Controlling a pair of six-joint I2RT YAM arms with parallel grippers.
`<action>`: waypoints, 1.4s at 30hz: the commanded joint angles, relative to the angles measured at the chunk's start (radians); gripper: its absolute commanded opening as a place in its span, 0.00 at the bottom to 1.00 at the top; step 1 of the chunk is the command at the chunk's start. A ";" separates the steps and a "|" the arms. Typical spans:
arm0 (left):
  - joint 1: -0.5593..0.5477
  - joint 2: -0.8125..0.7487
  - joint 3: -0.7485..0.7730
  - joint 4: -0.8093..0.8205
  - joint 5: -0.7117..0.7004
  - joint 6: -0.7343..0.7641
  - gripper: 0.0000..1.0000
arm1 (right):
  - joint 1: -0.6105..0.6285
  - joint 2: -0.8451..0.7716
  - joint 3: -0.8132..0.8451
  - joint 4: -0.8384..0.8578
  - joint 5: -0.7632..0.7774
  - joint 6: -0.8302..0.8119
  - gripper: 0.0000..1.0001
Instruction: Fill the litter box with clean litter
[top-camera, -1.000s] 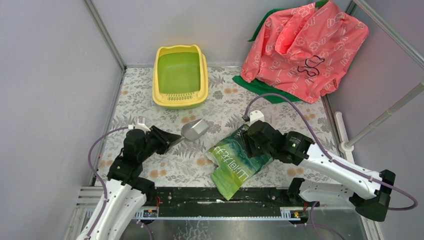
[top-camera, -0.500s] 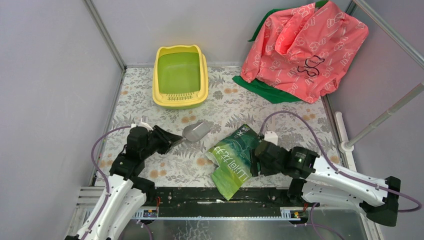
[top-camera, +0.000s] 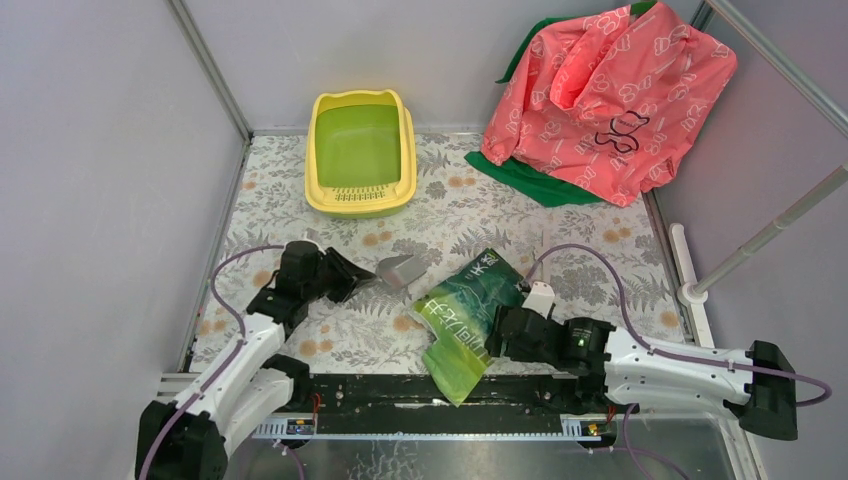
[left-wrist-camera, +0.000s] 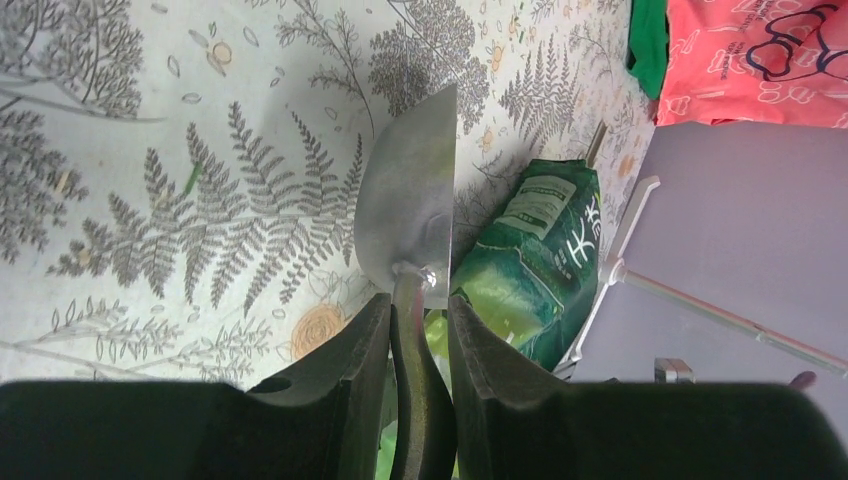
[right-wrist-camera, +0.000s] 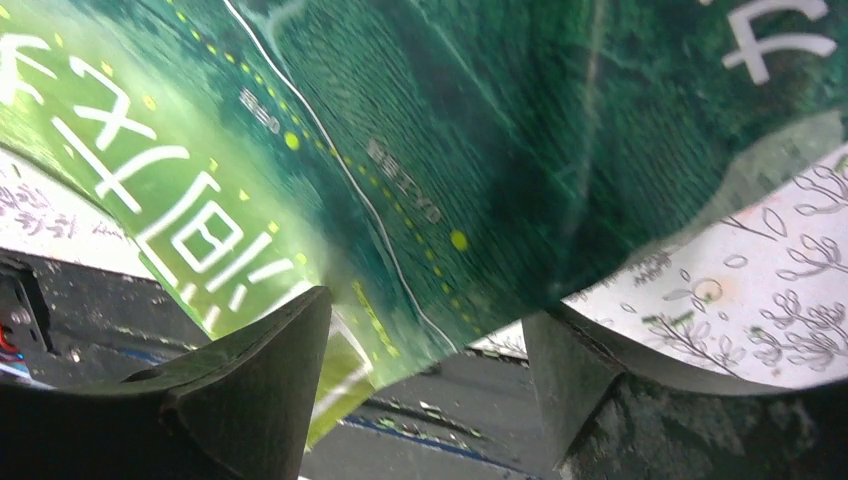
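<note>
The yellow litter box (top-camera: 312, 172), green inside, stands at the back left and holds no litter. No loose litter shows anywhere. My left gripper (top-camera: 355, 278) (left-wrist-camera: 418, 305) is shut on the dark handle of a metal scoop (top-camera: 402, 269) (left-wrist-camera: 410, 200), whose blade is tipped on edge over the mat beside the glossy green bag (top-camera: 462, 320) (left-wrist-camera: 530, 250). My right gripper (top-camera: 495, 335) (right-wrist-camera: 425, 310) is open at the bag's near right edge. In the right wrist view a corner of the bag (right-wrist-camera: 420, 130) lies between the spread jaws.
A pink garment (top-camera: 610, 90) lies on a green cloth (top-camera: 520, 175) at the back right. A white pole stand (top-camera: 770, 235) rises at the right edge. A black rail (top-camera: 380, 390) runs along the near edge. Grey walls close in the left and back.
My right gripper has moved toward the near edge, down along the bag's right side. My left gripper has moved down with the scoop, and the blade is tilted much as before.
</note>
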 joint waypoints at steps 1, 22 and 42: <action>0.007 0.099 -0.006 0.269 0.040 0.028 0.00 | 0.008 0.043 0.010 0.121 0.123 0.043 0.77; -0.207 0.596 0.171 0.661 -0.034 -0.006 0.00 | -0.346 0.026 0.065 0.248 0.151 -0.275 0.74; -0.259 0.921 0.524 0.734 -0.040 0.027 0.00 | -0.611 0.334 0.197 0.499 -0.069 -0.433 0.74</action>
